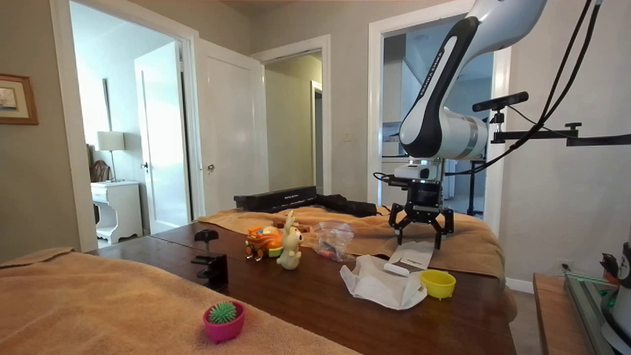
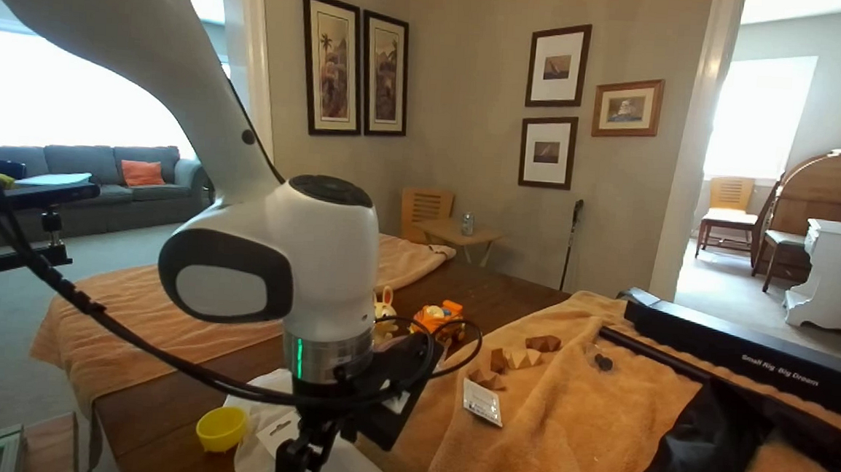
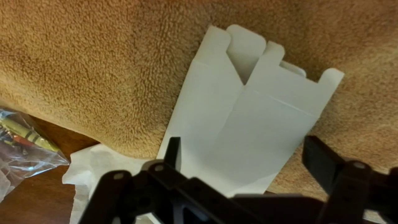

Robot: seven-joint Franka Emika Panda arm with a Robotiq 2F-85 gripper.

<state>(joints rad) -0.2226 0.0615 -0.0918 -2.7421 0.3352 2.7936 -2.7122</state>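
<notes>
My black two-finger claw (image 1: 418, 241) spread wide, nothing held, just above flattened white cardboard carton (image 3: 245, 130), which lies partly on tan terry towel (image 3: 105, 68). Probably light, buckles easily; I'd squeeze long edges gently.

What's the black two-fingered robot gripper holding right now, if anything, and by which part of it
Nothing is held. The gripper stands wide open over the flattened white cardboard box, no part of which is gripped.

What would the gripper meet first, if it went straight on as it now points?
Most likely the white carton beneath its fingers, though one could reach the tan towel first; the gap is hard to judge.
</notes>
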